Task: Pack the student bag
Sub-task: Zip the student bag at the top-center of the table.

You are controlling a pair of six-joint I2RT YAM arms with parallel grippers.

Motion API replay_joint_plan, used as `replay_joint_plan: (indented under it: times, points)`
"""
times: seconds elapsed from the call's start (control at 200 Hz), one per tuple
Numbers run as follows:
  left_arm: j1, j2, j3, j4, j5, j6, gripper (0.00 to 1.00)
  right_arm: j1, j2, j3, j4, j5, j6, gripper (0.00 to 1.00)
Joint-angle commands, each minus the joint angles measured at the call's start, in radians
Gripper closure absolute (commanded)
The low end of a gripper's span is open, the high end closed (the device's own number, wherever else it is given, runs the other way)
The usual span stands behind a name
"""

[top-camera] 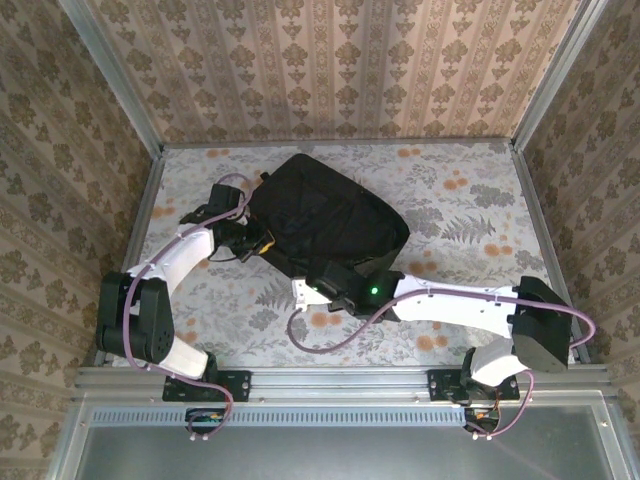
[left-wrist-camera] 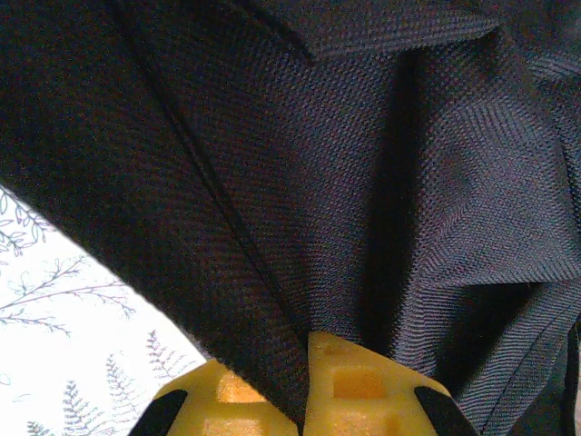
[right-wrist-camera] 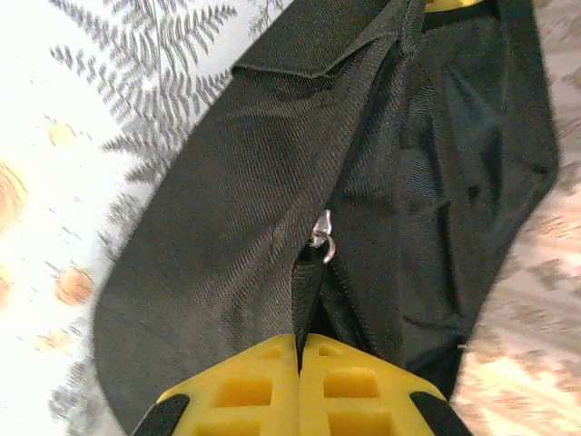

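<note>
Black fabric student bag — slumped flat on the floral tabletop

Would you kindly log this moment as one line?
left jaws: shut on student bag | right jaws: shut on student bag near zipper pull

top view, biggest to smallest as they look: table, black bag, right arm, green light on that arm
1. table
2. student bag and right arm, too close to rank: bag broader, arm longer and nearer the camera
3. green light, a tiny dot
</note>
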Motion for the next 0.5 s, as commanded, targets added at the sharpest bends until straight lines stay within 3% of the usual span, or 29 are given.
replay_joint_plan:
  times: [0.0,0.13,0.275,0.355,0.47,0.49]
  points:
    - [0.038,-0.003,0.031,0.002,-0.145,0.04,1.0,0.004,-0.125,-0.07,0.011,0.1,-0.277,1.0]
    - [0.041,-0.008,0.039,-0.009,-0.156,0.051,1.0,-0.014,-0.191,-0.161,0.096,0.1,-0.415,1.0]
    - [0.041,0.002,0.064,-0.018,-0.151,0.066,1.0,-0.017,-0.208,-0.204,0.158,0.06,-0.448,1.0]
    - [0.043,0.018,0.108,-0.039,-0.143,0.088,1.0,-0.011,-0.195,-0.181,0.162,0.011,-0.357,1.0]
    - [0.045,0.051,0.189,-0.08,-0.171,0.114,1.0,-0.01,-0.155,-0.086,0.153,-0.099,-0.101,1.0]
    - [0.047,0.058,0.204,-0.092,-0.176,0.115,0.96,-0.01,-0.144,-0.065,0.148,-0.126,-0.048,1.0]
